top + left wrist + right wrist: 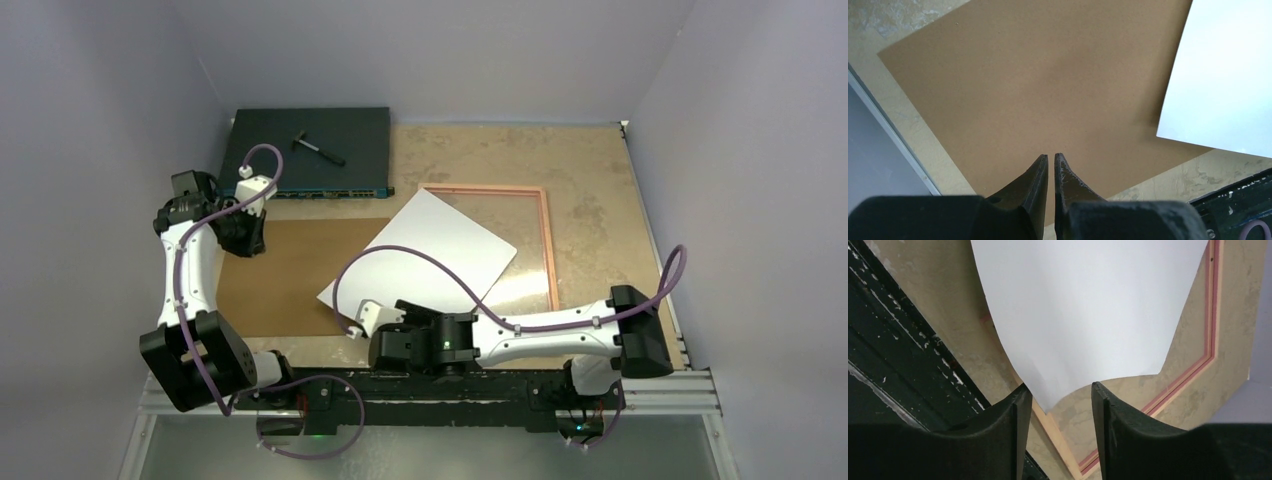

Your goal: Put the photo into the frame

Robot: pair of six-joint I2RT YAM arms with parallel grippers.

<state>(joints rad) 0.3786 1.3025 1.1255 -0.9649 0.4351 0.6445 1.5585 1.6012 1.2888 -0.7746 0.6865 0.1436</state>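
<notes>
The photo (425, 252) lies white back up, askew, across the left part of the frame (548, 250) and the edge of the brown backing board (290, 275). My right gripper (388, 345) is open and well above the table at the photo's near corner. In the right wrist view the photo (1088, 310) curls upward, and its corner tip sits just ahead of the gap between my fingertips (1060, 390), above the frame's near corner (1210, 340). My left gripper (245, 240) is shut and empty above the board (1048, 85), with the photo's edge (1223, 80) to its right.
A dark flat electronics box (310, 150) with a small black tool (318, 147) on it lies at the back left. The black mounting rail (893, 340) runs along the near table edge. Grey walls close in the left, back and right.
</notes>
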